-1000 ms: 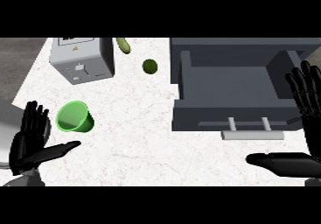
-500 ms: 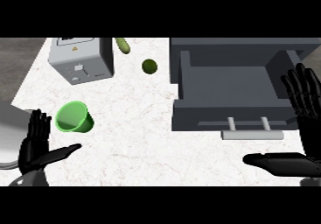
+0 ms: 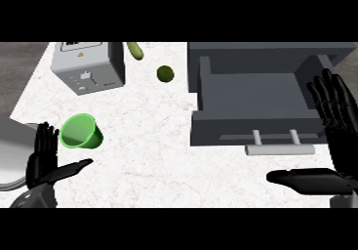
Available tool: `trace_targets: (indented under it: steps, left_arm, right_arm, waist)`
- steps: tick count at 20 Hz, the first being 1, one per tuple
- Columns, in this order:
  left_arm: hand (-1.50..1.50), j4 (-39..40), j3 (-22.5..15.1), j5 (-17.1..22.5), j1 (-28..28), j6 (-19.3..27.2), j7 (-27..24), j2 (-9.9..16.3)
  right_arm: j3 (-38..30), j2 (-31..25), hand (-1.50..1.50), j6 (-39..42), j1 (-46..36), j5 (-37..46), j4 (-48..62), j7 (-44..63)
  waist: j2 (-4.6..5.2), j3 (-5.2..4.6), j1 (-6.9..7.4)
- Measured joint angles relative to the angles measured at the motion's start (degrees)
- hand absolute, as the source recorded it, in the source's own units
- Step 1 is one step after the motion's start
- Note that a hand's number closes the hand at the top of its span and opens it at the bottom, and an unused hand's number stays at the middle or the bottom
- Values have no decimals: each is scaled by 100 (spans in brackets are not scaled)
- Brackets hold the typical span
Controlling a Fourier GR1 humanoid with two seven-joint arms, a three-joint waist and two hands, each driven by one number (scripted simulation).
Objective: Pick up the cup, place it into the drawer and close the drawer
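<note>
A toaster point(image 3: 86, 66) and two green vegetables point(image 3: 165, 73) sit beyond the green cup point(image 3: 81, 131) (standing on the counter point(image 3: 160, 161)), left of the open drawer point(image 3: 257, 100). Left hand point(image 3: 46, 163) has sunk lower; right hand point(image 3: 340, 141) has moved slightly left, both open, empty.

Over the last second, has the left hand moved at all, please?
Yes. The left hand has drifted toward the view's right and slightly down, and now sits just left of the green cup, with its thumb below it, not yet touching it.
</note>
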Motion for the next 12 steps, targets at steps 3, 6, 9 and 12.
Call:
trace_targets:
  steps: [3, 6, 9, 12]
  left_arm:
    - [-150, 355, 9, -51, -160, -9, -175, 97]
    - [-150, 539, 17, -74, -191, -42, -308, 143]
    - [-150, 645, 11, -95, -285, -13, -344, 104]
    - [-150, 716, 14, -95, -307, -44, -356, 127]
  right_arm:
    - [-58, -50, -150, 68, -2, -76, -37, 25]
    - [18, 9, -150, 57, 73, 0, -42, -46]
    - [33, 30, -150, 33, 59, -9, -159, 58]
    - [96, 66, -150, 27, 122, 55, -193, 42]
  waist:
    - [9, -2, -21]
    - [15, -5, -33]
    - [18, -7, -43]
    - [18, -8, -44]
